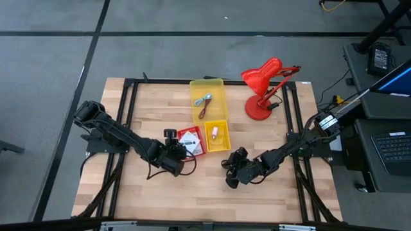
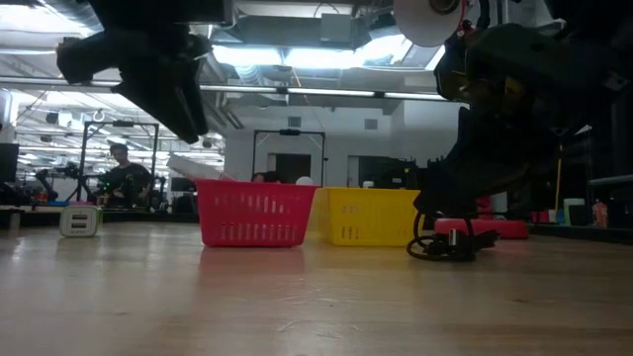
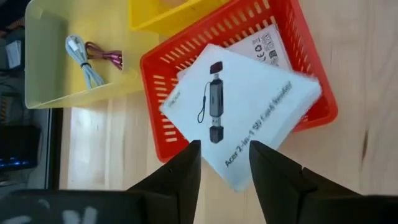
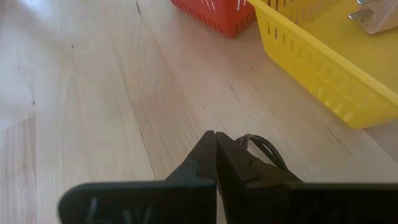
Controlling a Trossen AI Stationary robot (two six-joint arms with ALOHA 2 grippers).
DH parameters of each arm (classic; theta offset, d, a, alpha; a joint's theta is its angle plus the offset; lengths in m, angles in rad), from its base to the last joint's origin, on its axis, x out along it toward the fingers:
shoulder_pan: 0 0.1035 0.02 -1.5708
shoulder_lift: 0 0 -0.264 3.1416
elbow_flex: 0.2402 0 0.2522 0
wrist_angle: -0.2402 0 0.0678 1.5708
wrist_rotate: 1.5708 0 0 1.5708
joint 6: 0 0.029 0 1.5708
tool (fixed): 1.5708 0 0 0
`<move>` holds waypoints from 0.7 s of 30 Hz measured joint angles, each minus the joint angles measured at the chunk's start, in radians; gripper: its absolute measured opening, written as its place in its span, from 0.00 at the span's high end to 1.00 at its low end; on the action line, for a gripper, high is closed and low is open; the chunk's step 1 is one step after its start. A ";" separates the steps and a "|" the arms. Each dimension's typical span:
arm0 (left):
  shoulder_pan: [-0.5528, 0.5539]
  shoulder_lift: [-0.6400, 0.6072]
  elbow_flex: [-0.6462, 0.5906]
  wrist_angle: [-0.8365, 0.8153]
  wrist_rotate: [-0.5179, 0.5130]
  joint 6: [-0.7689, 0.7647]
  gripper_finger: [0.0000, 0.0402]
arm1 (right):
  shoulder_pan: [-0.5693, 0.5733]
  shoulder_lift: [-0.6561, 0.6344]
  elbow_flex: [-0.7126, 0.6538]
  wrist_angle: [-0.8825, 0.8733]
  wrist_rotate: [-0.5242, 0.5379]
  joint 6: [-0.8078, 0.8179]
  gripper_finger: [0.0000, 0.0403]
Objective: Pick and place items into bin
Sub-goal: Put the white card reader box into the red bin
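Left gripper [image 3: 224, 163], fingers parted, hovers over the red basket [image 3: 163, 81], where a white printed packet [image 3: 249, 106] lies across the rim atop another. Right gripper [image 4: 216, 155], pinched shut, holds the black cable [image 4: 264, 149], not yet binned. Cords already lie in the yellow tray [image 1: 207, 102].

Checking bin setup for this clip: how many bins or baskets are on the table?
3: a pale yellow bin farthest back, a small yellow basket before it, a red basket beside that.
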 joint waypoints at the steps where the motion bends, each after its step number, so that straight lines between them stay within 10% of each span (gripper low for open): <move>1: -0.001 0.000 0.000 0.002 0.000 0.000 0.68 | 0.000 0.000 0.000 0.000 0.000 0.000 1.00; 21: -0.020 -0.001 0.000 -0.134 -0.008 -0.029 0.88 | 0.000 0.000 0.000 0.000 0.000 0.000 1.00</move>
